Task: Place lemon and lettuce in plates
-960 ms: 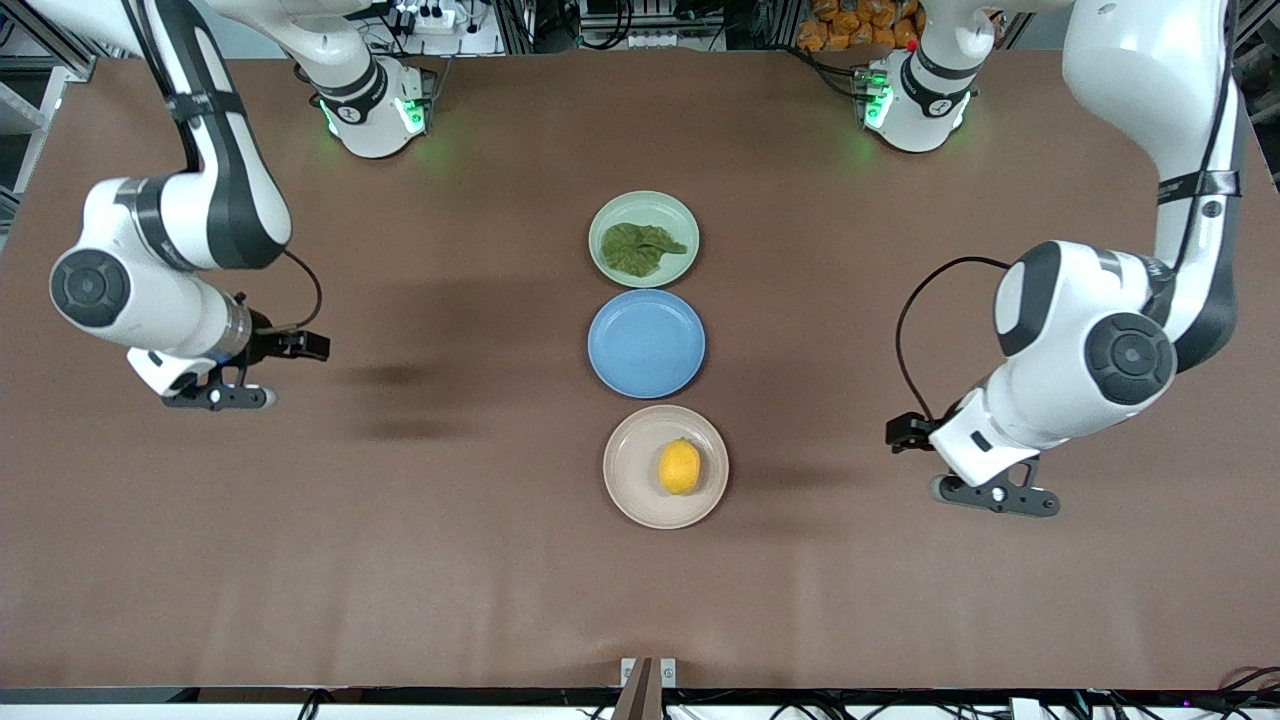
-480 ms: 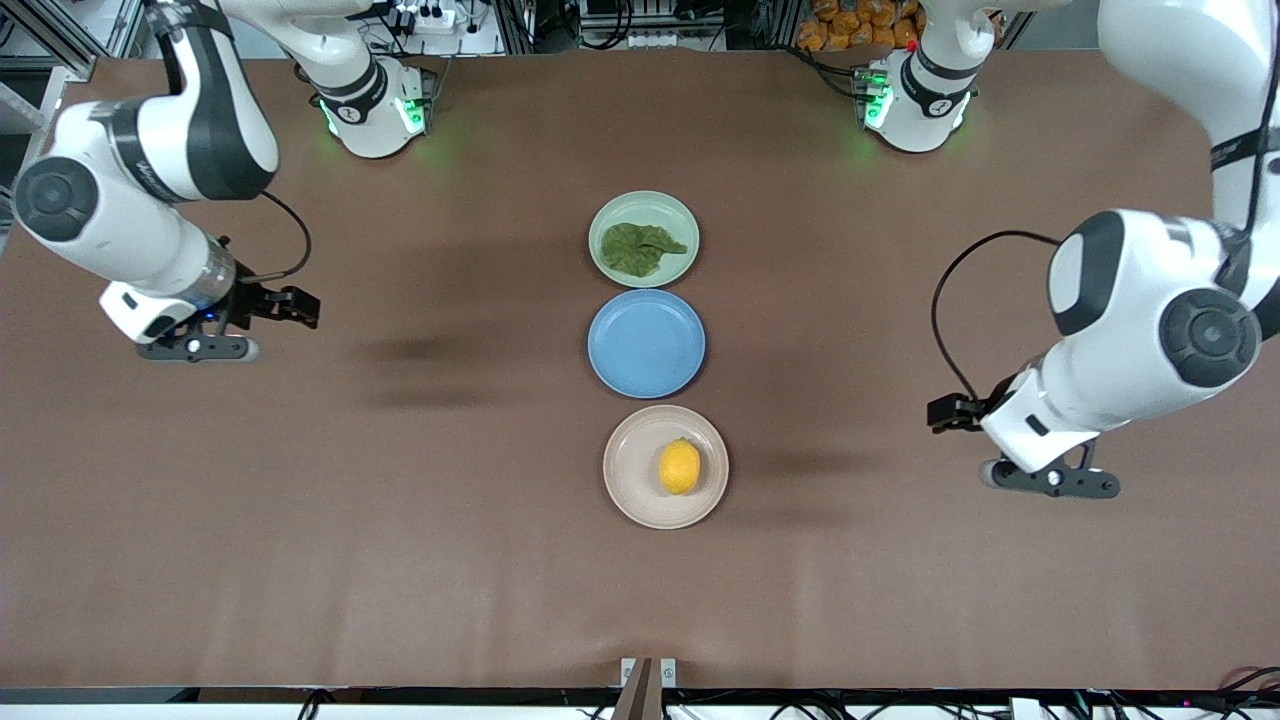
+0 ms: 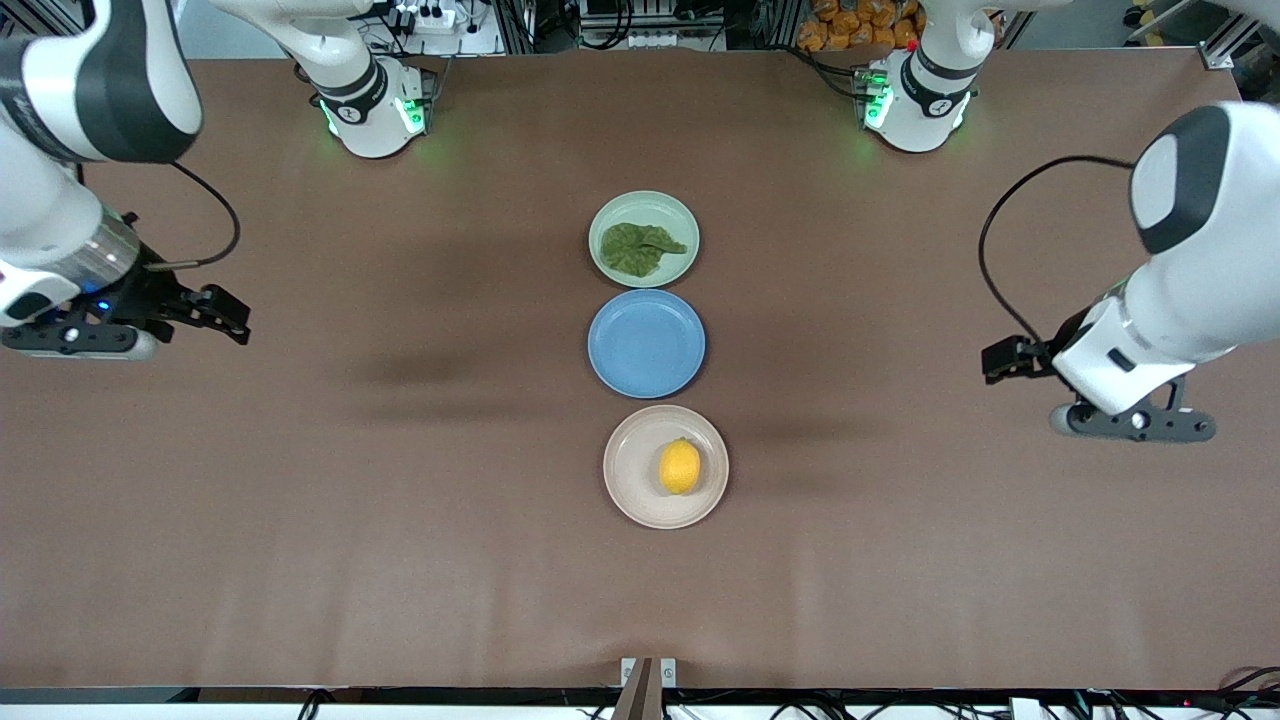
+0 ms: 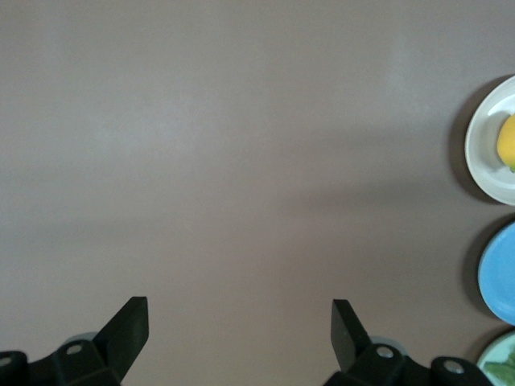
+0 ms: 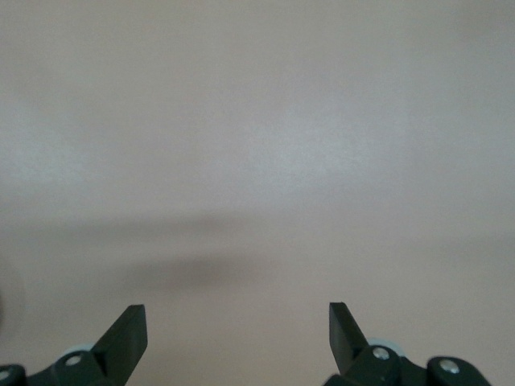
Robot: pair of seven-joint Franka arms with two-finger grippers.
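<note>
Over the right arm's end of the brown surface [image 3: 300,520], the right pincer [image 3: 75,335] hangs in the air, fingers spread wide, gripping nothing. At mid-surface, three plates in a row: mint green plate [image 3: 644,204] nearest the bases, lettuce [image 3: 640,248] lying flat in it; blue plate [image 3: 646,343] next; beige plate [image 3: 640,490] nearest the front camera, lemon [image 3: 680,466] resting in it. Over the left arm's end, the left pincer [image 3: 1135,422] hangs, fingers spread wide, empty.
</note>
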